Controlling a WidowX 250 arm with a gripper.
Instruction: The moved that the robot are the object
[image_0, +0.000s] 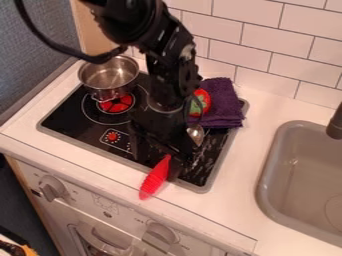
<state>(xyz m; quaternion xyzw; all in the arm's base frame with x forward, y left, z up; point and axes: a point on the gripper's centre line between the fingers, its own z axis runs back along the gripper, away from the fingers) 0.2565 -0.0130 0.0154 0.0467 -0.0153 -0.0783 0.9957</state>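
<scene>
The black gripper (162, 137) hangs low over the front right part of the black stove top, and I cannot tell whether it grips anything. A red ribbed object (155, 178), like a handle, lies at a slant across the stove's front edge and onto the white counter; its upper end meets the dark shape of the gripper. Just right of the gripper shows a silver, spoon-like piece (196, 134), partly hidden by the arm. Behind it a purple cloth (222, 105) lies on the back right corner of the stove, with a red and green round item (200, 103) against its left side.
A metal pot (109, 77) stands at the stove's back left. The grey sink (268, 172) is set in the counter at the right, with a dark faucet (335, 124) above it. A tiled wall (267, 45) borders the back, and oven knobs (52, 188) line the front.
</scene>
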